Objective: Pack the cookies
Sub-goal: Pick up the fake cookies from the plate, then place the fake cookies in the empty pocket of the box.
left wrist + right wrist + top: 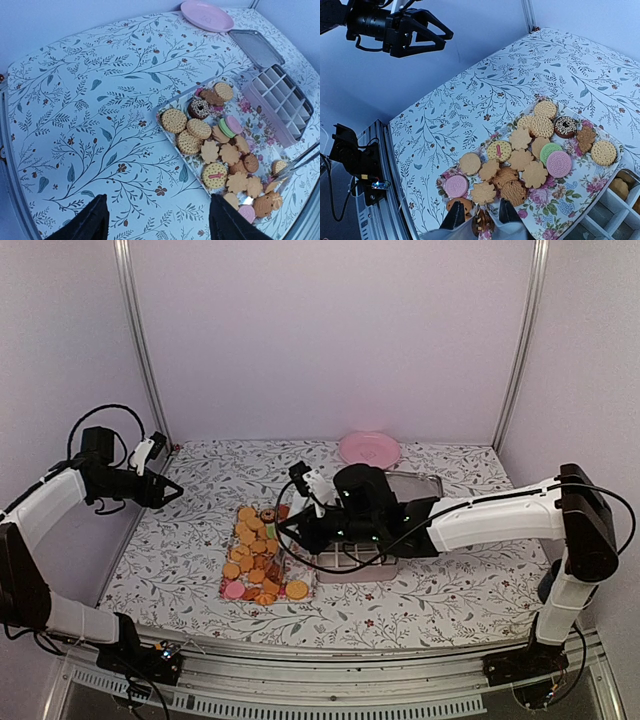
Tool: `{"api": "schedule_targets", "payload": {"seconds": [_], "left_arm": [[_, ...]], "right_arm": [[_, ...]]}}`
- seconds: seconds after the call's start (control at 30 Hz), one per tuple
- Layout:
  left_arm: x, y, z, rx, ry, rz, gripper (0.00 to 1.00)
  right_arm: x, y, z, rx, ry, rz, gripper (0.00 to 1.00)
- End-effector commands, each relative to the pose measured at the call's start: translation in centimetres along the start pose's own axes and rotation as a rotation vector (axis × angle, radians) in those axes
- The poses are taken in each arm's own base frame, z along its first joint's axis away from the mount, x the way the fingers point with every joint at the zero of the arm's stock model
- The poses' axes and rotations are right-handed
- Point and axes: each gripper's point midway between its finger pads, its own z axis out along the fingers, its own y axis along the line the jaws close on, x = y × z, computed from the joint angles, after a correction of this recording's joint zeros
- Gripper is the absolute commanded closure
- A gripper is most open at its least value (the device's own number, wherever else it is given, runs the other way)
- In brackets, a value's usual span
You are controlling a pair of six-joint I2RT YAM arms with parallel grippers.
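Observation:
Many cookies (255, 555) lie on a flowered tray (224, 582): golden round and leaf-shaped ones, pink ones, a green one, a dark brown ring. They also show in the right wrist view (520, 160) and the left wrist view (220, 150). My right gripper (481, 220) hangs over the tray's near end (286, 532), shut on a brown chip cookie (482, 229) held on edge. My left gripper (172, 492) is open and empty, up at the far left, well away from the tray; it also shows in its own view (160, 225).
A white compartment box (365, 562) stands right of the tray, under my right arm; two of its cells hold golden cookies (620, 188). A metal lid (255, 47) lies behind it. A pink plate (368, 448) sits at the back. Frame posts stand at the rear corners.

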Motion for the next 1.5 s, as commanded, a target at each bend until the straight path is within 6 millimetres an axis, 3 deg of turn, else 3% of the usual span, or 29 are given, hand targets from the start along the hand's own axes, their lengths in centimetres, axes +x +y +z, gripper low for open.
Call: {"api": "schedule_targets", "payload": {"seconds": [0.0,0.43,0.63,0.9,1.03,1.27,1.47], "left_arm": [[-1.0,0.3,-0.6,-0.012,-0.038,0.015,0.31],[-1.1,0.4,-0.5,-0.016,-0.041,0.015,0.31],[-1.1,0.4,-0.6,-0.015,-0.043,0.014,0.32],[-1.1,0.4,-0.6,-0.016,-0.04,0.016,0.32],[-1.1,0.4,-0.5,-0.015,-0.04,0.015,0.32],[-0.9,0.3,-0.4,-0.011,-0.036,0.012,0.32],[-0.9,0.4,-0.4,-0.012,-0.035,0.012,0.32]], "right_arm": [[-2.2,0.4,-1.7,0.023,-0.078,-0.019,1.0],[-4.3,-0.4,-3.3,0.126,-0.129,-0.122,1.0],[-8.3,-0.7,-4.9,0.18,-0.197,-0.197,1.0],[-13.2,-4.7,-9.4,0.29,-0.28,-0.231,1.0],[-14.5,-7.3,-11.8,0.362,-0.299,-0.254,1.0],[-13.9,-11.4,-13.9,0.467,-0.276,-0.261,1.0],[-11.5,-13.7,-13.8,0.514,-0.22,-0.254,1.0]]}}
